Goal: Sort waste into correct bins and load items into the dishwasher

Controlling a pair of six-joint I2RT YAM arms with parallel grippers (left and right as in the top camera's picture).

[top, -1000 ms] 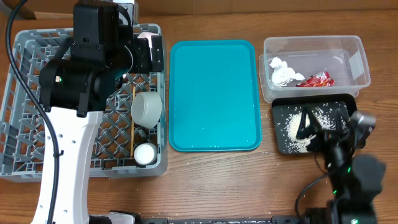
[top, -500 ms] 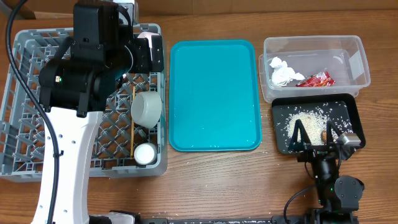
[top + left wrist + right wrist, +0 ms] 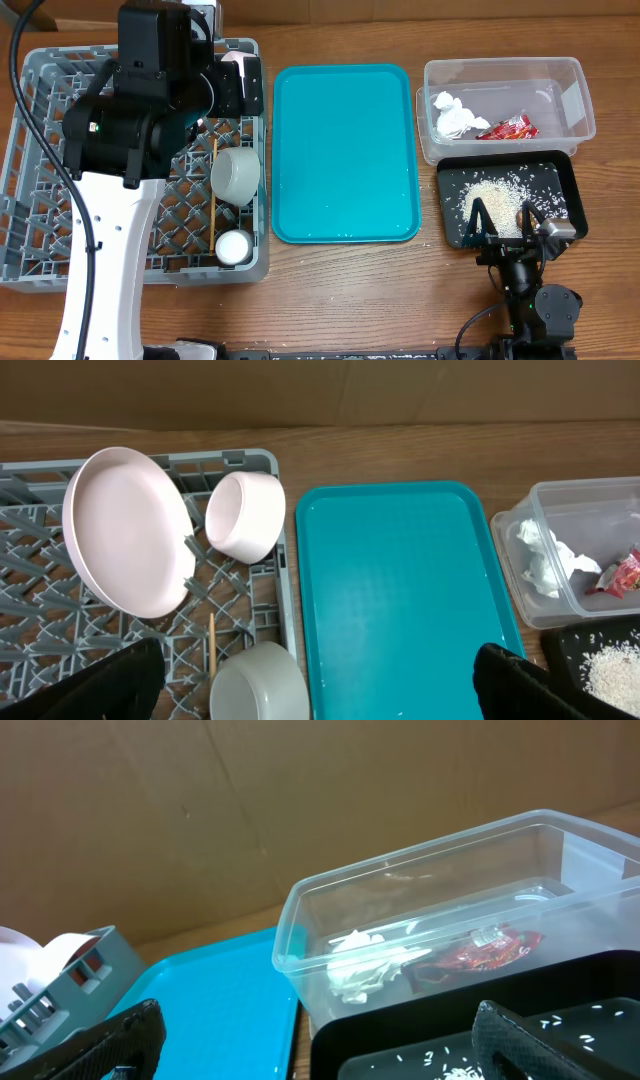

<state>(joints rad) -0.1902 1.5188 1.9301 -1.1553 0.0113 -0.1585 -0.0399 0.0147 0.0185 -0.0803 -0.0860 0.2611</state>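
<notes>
Clear tub (image 3: 500,66): far right; holds tissue (image 3: 455,115) and red wrapper (image 3: 510,128).
Black tray (image 3: 558,178): right, nearer; holds rice (image 3: 495,195).
Dish rack (image 3: 40,230): left; holds wide bowl (image 3: 237,175), small bowl (image 3: 234,246), chopstick (image 3: 214,195).

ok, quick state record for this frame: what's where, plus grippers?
dish rack: plate, white bowl, grey-white bowl, small white bowl, chopstick
teal tray: between rack and bins
clear tub: tissue, red wrapper
black tray: rice
left gripper: open, above rack
right gripper: open, over black tray's near edge
</notes>
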